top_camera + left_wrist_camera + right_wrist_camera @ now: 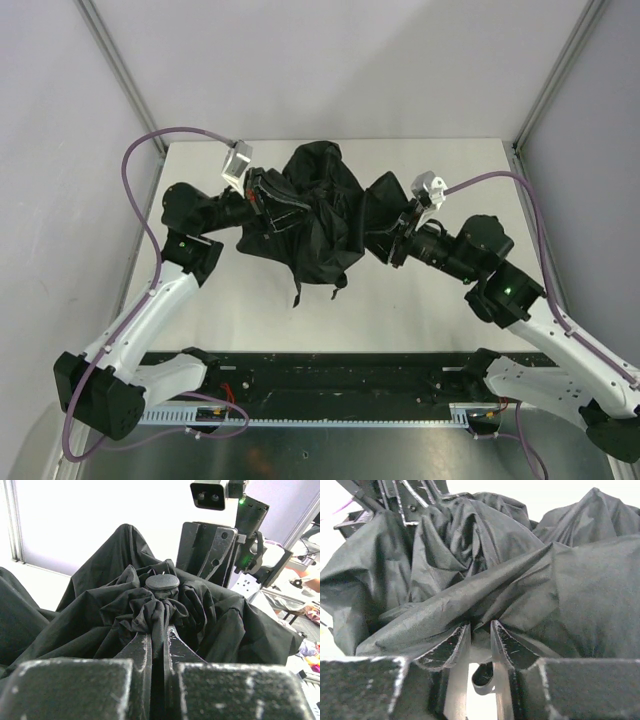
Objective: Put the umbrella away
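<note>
Your left gripper (159, 630) is closed tight on the umbrella (318, 205). Its two fingers (140, 652) pinch a bunched knot of black fabric. The umbrella's round cap (162, 582) sits just beyond the fingertips, above that knot. The rest of the canopy spreads crumpled ahead of this gripper and to both its sides, held up above the white table (420, 310).

Your right gripper (479, 627) stands part-way closed, with a narrow gap showing between its fingers (445, 650). A long fold of the fabric runs across right at the fingertips and dips into the gap. You cannot tell whether that fold is actually pinched or only pressed against. A small black loop (482, 676) hangs between the fingers, nearer the wrist than the tips. Beyond the fingertips the canopy heaps up and fills the view, with the left gripper showing at the far upper left behind it.

From above, the two grippers face each other with the umbrella between them, each at one edge of the heap.
</note>
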You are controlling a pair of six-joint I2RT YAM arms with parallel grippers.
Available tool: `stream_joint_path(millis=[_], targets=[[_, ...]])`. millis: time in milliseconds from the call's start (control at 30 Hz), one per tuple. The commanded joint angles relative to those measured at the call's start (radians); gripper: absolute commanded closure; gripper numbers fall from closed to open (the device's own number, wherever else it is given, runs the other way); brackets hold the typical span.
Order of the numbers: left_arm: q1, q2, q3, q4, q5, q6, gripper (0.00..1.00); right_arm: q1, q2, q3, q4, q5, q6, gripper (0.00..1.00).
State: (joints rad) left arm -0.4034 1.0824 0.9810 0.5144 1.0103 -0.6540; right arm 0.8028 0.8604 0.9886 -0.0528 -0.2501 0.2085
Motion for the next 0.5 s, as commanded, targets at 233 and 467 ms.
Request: stream_joint_path(millis=[233, 467], targets=[[0.024, -0.033, -0.01, 0.084, -0.211, 0.0, 1.0, 0.002, -0.069, 0.04, 0.044, -0.203, 0.108, 1.0], [0.059, -0.019, -0.038, 0.085, -0.403, -0.027, 1.0, 0.049, -0.081, 0.04, 0.04, -0.299, 0.34, 1.0]])
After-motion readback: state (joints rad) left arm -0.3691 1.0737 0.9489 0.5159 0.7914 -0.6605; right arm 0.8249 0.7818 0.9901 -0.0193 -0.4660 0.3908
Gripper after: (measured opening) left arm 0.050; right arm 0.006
